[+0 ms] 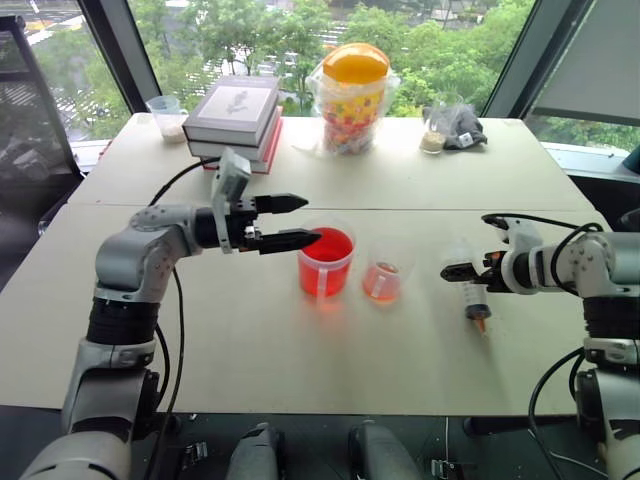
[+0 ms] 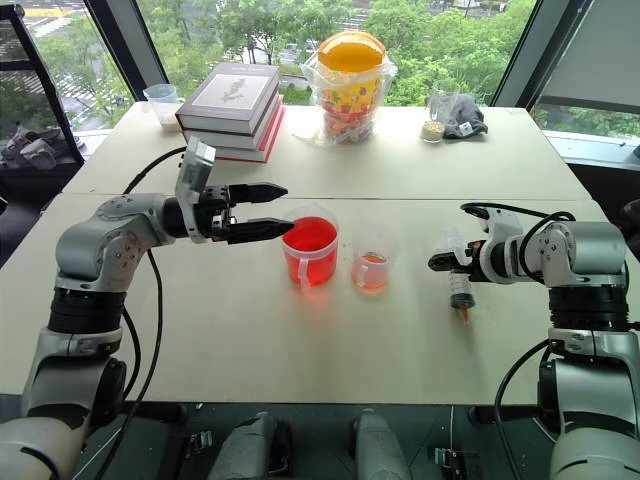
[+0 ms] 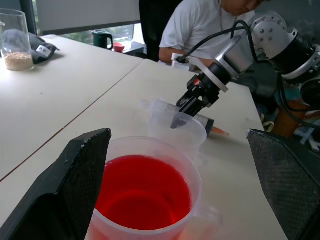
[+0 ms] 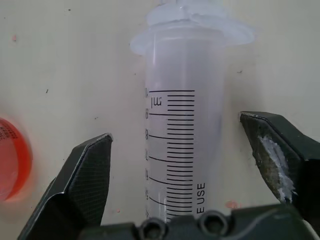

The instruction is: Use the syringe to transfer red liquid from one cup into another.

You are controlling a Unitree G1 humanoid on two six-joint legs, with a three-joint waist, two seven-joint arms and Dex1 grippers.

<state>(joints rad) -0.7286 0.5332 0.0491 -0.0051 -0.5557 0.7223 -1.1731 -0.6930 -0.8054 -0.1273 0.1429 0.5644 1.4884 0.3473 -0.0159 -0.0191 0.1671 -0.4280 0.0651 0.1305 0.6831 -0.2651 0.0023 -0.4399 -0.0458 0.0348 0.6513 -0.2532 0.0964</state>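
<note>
Syringe [image 4: 182, 145] flat on table [image 1: 250, 330], right of small cup [image 1: 383, 282]. Right tool [image 4: 187, 170] wide, straddling barrel, not gripping. Left tool [image 1: 290, 222] wide over red cup [image 1: 326, 262]. Centre fingers mid-barrel, then close squarely.

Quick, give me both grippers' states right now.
Left gripper: open, holding nothing, beside the larger red cup.
Right gripper: open, fingers either side of the syringe lying on the table, not gripping it.
</note>
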